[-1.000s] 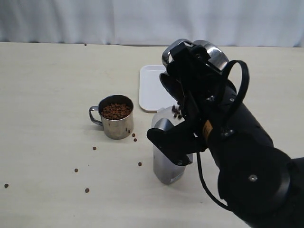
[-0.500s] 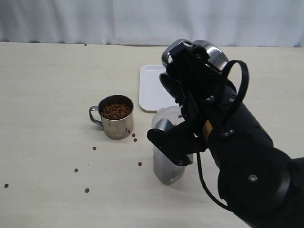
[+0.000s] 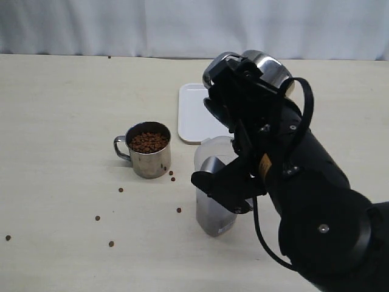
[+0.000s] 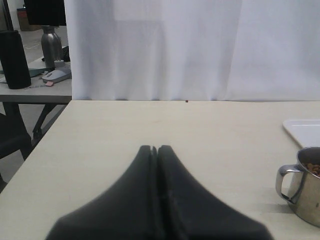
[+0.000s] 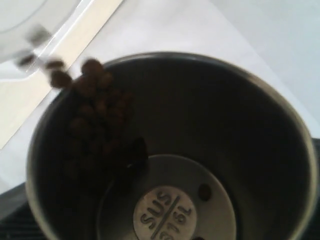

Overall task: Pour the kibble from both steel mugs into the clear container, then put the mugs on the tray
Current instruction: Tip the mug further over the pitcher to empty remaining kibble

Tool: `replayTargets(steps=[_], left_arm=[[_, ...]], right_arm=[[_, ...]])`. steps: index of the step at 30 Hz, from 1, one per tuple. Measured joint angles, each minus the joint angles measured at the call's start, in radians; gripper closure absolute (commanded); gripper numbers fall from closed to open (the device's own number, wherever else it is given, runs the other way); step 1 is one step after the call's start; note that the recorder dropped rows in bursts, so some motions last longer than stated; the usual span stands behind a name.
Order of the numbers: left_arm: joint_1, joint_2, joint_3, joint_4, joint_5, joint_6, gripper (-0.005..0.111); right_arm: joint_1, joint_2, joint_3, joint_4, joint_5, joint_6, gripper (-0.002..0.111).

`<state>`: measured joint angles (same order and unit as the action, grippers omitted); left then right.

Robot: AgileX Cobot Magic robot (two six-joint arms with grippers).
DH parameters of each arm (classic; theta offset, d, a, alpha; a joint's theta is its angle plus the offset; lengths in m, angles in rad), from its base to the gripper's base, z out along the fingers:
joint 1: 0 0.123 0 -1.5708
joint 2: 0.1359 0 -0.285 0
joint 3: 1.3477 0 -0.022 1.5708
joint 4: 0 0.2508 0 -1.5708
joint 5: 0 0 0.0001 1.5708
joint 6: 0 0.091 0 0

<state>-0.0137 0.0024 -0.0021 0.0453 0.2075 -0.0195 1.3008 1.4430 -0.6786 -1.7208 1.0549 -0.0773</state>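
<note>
My right gripper (image 3: 243, 76) is shut on one steel mug (image 3: 267, 66), held tipped high above the clear container (image 3: 213, 194). In the right wrist view I look into this mug (image 5: 260, 130): a clump of kibble (image 5: 97, 107) slides along its wall to the rim, and a few pellets (image 5: 56, 75) drop toward the container's rim (image 5: 35, 27). The other steel mug (image 3: 148, 159) stands upright to the left, full of kibble (image 3: 148, 142). The white tray (image 3: 196, 112) lies behind the container. My left gripper (image 4: 155, 149) is shut and empty, with the full mug (image 4: 306, 186) off to its side.
Loose pellets (image 3: 97, 218) lie scattered on the beige table (image 3: 61, 121) left of and in front of the container. My right arm (image 3: 316, 201) hides the container's right side and part of the tray. A white curtain (image 4: 190, 50) hangs behind the table's far edge.
The held mug has tipped slightly further. The pellets seen falling beside the arm a second ago no longer show in the exterior view.
</note>
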Motion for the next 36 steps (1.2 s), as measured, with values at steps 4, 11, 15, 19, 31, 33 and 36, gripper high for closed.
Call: replayTargets(steps=[4,11,15,19,31,33,36], left_arm=[[0.0,0.0,0.0,0.0,0.0,0.0,0.107],[0.0,0.0,0.0,0.0,0.0,0.0,0.107],[0.0,0.0,0.0,0.0,0.0,0.0,0.107],[0.0,0.0,0.0,0.0,0.0,0.0,0.107],[0.0,0.0,0.0,0.0,0.0,0.0,0.107],[0.0,0.0,0.0,0.0,0.0,0.0,0.107],[0.0,0.0,0.0,0.0,0.0,0.0,0.107]], right_arm=[[0.0,0.0,0.0,-0.002,0.0,-0.011,0.103],[0.0,0.0,0.0,-0.002,0.0,-0.011,0.103],[0.002,0.0,0.0,-0.002,0.0,-0.011,0.103],[0.045,0.0,0.0,-0.002,0.007,-0.011,0.103],[0.059,0.0,0.0,-0.002,0.098,-0.011,0.103],[0.059,0.007,0.0,-0.002,0.121,-0.011,0.103],[0.059,0.031,0.0,-0.002,0.139,-0.011,0.103]])
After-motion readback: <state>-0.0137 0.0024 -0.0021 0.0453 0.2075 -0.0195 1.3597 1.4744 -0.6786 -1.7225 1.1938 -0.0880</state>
